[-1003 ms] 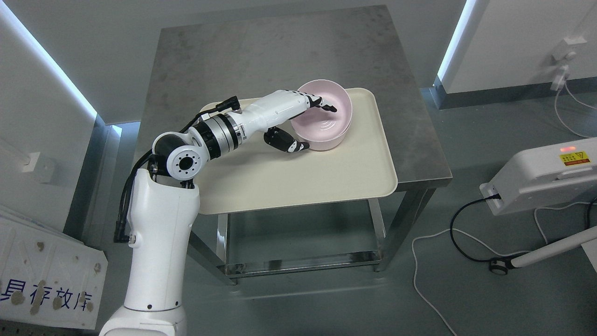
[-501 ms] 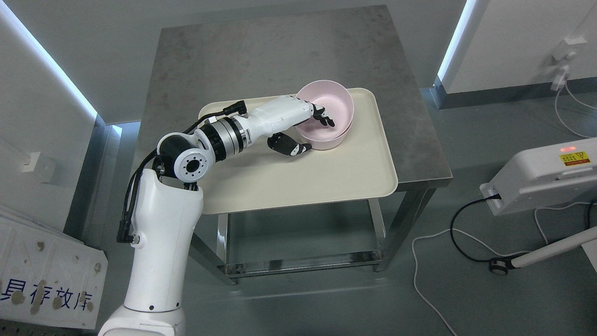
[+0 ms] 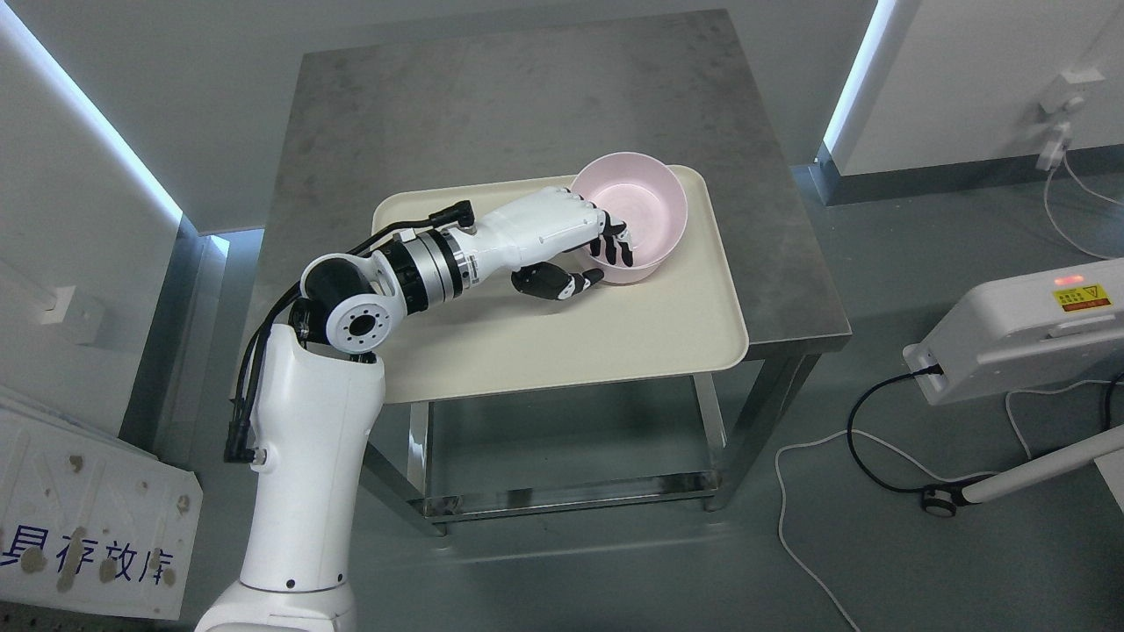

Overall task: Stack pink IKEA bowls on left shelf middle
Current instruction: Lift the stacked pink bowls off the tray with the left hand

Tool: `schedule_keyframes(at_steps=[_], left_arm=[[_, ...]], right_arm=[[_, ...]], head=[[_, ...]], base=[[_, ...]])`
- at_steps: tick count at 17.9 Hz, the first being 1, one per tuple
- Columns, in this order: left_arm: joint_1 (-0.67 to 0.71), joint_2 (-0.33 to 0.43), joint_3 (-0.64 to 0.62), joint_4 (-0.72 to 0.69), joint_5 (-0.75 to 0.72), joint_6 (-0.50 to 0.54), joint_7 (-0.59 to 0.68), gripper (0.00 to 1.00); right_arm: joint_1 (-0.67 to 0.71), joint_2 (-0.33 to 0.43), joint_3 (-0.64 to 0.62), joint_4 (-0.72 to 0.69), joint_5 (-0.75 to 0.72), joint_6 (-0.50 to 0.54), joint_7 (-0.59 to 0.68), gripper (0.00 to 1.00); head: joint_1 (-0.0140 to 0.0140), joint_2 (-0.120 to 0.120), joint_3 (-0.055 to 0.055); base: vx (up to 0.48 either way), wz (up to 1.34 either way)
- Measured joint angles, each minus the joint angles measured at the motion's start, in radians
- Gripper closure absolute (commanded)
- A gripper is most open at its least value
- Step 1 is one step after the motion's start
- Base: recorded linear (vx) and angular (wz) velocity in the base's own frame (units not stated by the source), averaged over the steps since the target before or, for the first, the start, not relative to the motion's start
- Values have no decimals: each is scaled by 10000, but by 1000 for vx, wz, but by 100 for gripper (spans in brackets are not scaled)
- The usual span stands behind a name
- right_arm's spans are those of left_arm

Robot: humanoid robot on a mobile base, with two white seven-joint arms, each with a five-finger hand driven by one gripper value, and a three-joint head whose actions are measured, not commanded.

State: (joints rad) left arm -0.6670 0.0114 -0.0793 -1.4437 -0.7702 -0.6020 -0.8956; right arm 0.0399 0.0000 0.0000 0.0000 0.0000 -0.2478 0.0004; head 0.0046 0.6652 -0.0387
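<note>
A pink bowl (image 3: 645, 197) sits at the far right corner of a cream tray (image 3: 615, 351) on a grey metal table (image 3: 492, 105). It looks slightly tipped. My left arm comes in from the lower left. My left hand (image 3: 601, 263) is at the bowl's near-left rim. Its fingers (image 3: 617, 248) curl over the rim into the bowl, and the thumb (image 3: 575, 283) presses the outer wall from below. Whether a second bowl is nested under the pink bowl is unclear. My right hand does not show.
The table has an open frame below, with grey floor around it. A white machine (image 3: 1019, 329) with cables (image 3: 865, 456) stands on the floor to the right. A white panel (image 3: 88, 518) leans at the lower left. Walls close in on both sides.
My left hand's fingers have curled down over the bowl's rim and the thumb has closed in beneath. Hand and bowl have shifted to the right across the tray.
</note>
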Motion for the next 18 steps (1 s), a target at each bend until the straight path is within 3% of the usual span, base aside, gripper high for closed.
schedule_keyframes(at_steps=[11,18], left_arm=[[-563,-70,1286,-176,2528,-425,-627,99],[-589,-93,1771,-410,3342,-470,-671,99]], right_arm=[[0,0,0,0,0,0,0,0],[0,0,0,0,0,0,0,0]], head=[[0,0,0],[0,0,0]], base=[[0,0],[0,0]])
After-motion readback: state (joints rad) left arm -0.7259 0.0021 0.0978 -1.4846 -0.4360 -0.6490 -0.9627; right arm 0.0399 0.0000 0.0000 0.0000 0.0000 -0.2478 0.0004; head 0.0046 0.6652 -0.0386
